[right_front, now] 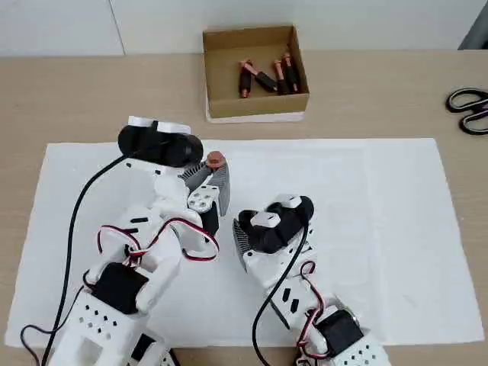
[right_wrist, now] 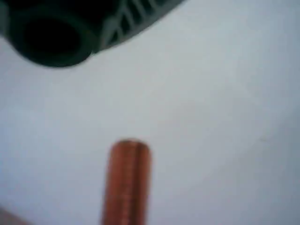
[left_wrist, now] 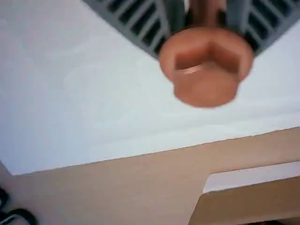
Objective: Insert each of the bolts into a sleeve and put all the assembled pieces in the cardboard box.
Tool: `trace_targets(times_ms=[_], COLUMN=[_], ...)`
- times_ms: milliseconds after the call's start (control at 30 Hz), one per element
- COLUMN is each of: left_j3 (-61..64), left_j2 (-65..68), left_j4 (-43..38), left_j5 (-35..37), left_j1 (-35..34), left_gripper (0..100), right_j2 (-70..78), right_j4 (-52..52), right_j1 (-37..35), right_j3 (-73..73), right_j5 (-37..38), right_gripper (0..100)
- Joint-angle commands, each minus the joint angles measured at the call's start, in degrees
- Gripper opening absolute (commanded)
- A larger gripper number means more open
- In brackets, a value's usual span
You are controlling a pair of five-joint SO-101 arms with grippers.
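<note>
My left gripper [right_front: 214, 174] is shut on a copper bolt [right_front: 216, 160], whose hex head [left_wrist: 206, 65] sticks out between the grey fingers [left_wrist: 136, 18] above the white sheet. My right gripper [right_front: 242, 241] stands just right of it, shut on a black sleeve [right_wrist: 51, 40] with its open bore facing out. The bolt's threaded end [right_wrist: 129, 183] shows a short way from the sleeve's mouth, apart from it. The cardboard box [right_front: 293, 103] stands at the back of the table with several assembled pieces [right_front: 267, 78] inside.
A white sheet [right_front: 366, 229] covers the table's middle under both arms. Black-handled scissors [right_front: 469, 109] lie at the far right edge. A corner of the box [left_wrist: 248, 197] shows beyond the sheet's edge in the left wrist view.
</note>
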Motion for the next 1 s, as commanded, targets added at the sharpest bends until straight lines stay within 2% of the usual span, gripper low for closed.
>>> trace_targets(times_ms=[0, 200, 467, 967], left_j3=[0.8, 3.6, 4.7, 6.1], left_j2=[-0.7, -1.1, -0.6, -0.5], left_j4=[-6.3, -9.8, -8.7, -6.9], left_j5=[1.8, 2.0, 2.2, 2.2], left_j1=[0.4, 0.7, 4.4, 4.8], left_gripper=[1, 1, 1, 1], right_j2=[-0.5, -0.5, -0.5, -0.5], right_j4=[-0.3, -0.3, -0.3, -0.3], right_j1=[-0.2, -0.2, -0.2, -0.2], right_j3=[0.4, 0.4, 0.4, 0.4], right_j5=[-0.6, -0.6, -0.6, -0.6], right_gripper=[0.4, 0.4, 0.4, 0.4])
